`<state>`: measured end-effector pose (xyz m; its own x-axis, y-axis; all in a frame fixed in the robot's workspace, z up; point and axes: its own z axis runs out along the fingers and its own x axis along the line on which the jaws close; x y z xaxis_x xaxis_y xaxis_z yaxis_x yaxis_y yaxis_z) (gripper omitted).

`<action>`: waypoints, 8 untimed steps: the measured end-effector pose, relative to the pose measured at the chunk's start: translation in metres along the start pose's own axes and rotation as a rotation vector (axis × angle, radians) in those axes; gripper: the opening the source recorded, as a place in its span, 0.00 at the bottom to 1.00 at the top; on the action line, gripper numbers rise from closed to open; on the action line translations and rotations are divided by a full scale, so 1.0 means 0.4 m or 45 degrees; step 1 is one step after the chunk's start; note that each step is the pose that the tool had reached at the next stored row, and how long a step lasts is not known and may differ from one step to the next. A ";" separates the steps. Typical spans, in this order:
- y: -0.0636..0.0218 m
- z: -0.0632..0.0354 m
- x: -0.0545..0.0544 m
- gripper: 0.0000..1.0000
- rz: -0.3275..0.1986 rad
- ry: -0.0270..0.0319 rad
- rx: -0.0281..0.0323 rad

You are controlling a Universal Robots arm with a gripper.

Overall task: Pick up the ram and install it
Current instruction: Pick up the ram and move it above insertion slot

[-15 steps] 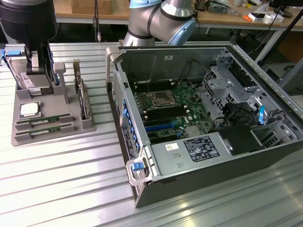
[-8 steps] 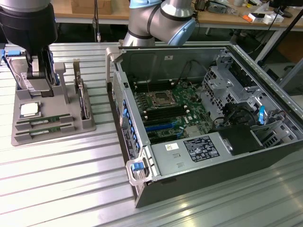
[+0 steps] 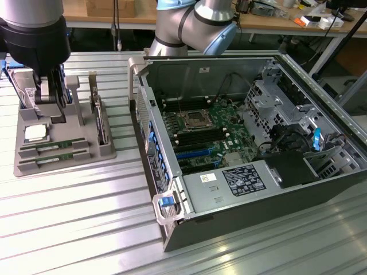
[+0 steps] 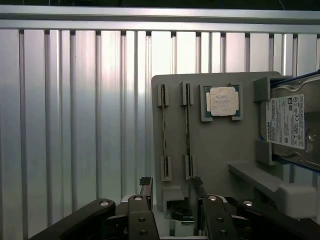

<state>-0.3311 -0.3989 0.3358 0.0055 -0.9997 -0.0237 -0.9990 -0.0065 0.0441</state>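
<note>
Pincer hangs in the upper left of the exterior view, low over the back part of a grey parts tray. In the wrist view the pincer has its fingers spread wide, and nothing is held between them.

The ram is in the tray as two sticks standing on edge in parallel slots. One ram stick sits just behind the second ram stick, at the tray's front edge in the left of the exterior view. In the wrist view both the first and the second appear edge-on, apart from the fingers and untouched.

A square silver CPU chip lies just beside the sticks. A hard drive with a white label stands at the tray's far end.

On the exterior view's right an open computer case lies on the ribbed metal table, its motherboard exposed.
</note>
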 end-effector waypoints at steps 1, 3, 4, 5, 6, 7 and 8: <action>0.000 0.005 0.000 0.42 0.000 0.0000 0.0000; 0.000 0.013 0.000 0.42 0.000 0.0000 0.0000; 0.000 0.017 0.000 0.42 0.000 0.0000 0.0000; 0.000 0.023 0.001 0.42 0.000 0.0000 -0.0001; 0.000 0.027 0.001 0.42 0.000 0.0001 -0.0001; 0.000 0.029 0.001 0.42 0.000 0.0001 -0.0001; 0.000 0.034 0.001 0.42 0.000 0.0000 0.0000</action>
<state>-0.3319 -0.3989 0.3224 0.0055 -0.9997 -0.0237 -0.9990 -0.0065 0.0441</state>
